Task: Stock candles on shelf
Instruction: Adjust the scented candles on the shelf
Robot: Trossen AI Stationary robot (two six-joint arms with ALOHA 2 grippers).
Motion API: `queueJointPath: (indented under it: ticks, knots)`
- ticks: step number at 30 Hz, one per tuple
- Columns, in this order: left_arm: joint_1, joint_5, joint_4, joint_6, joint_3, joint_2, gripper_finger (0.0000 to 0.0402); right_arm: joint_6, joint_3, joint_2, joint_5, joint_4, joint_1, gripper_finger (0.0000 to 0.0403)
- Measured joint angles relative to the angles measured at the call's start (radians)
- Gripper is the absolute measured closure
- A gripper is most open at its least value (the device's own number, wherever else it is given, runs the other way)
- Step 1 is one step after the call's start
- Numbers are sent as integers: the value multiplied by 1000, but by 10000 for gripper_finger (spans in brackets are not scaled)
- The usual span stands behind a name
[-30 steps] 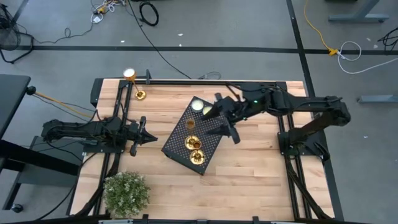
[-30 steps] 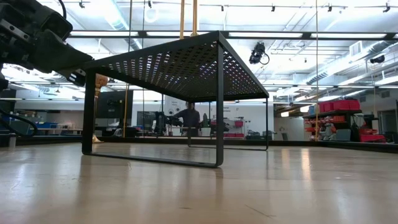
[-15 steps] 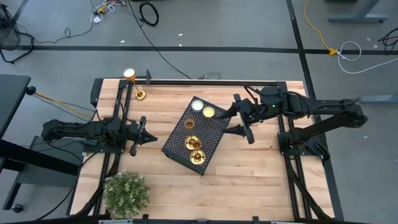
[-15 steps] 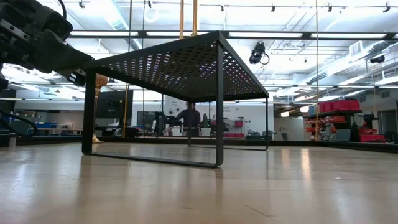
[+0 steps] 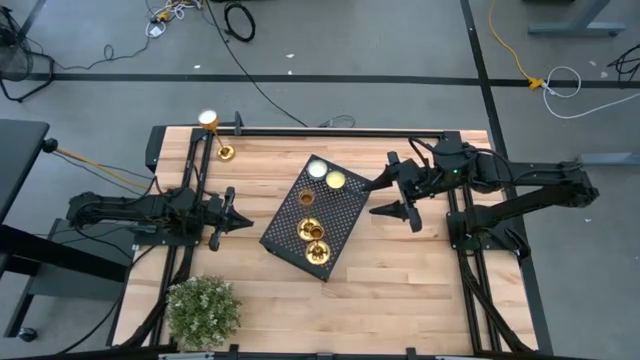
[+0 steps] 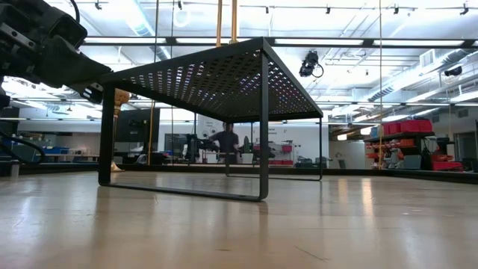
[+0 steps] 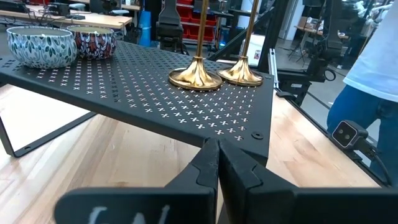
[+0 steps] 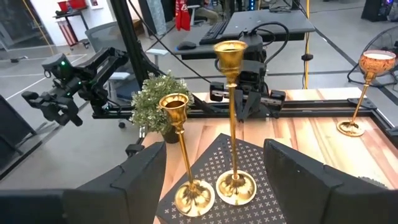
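Left hand [image 5: 238,217], fingers together, waits above wooden desk [image 5: 400,270] beside black perforated-metal shelf [image 5: 342,216]. Two slim gold candlesticks [image 5: 311,238] stand on shelf w/ two round tins [image 5: 327,174]. Right hand [image 5: 393,197], fingers apart, hangs just beside shelf. Third gold candlestick [image 5: 213,134] stands at desk's far corner.

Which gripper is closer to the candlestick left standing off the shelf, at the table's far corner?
Left. The left gripper hovers shut on the same side of the table as that candlestick. The right gripper, open, sits beyond the shelf, farther away.
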State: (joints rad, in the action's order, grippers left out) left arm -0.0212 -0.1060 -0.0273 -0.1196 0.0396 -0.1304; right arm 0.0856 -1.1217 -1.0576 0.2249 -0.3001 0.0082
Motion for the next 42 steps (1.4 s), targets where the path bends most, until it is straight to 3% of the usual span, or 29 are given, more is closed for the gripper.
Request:
queueJointPath:
  ticks: [42]
  knots:
    - [0, 0, 0, 0, 0, 0, 387, 0, 6, 6, 0, 0, 62, 135]
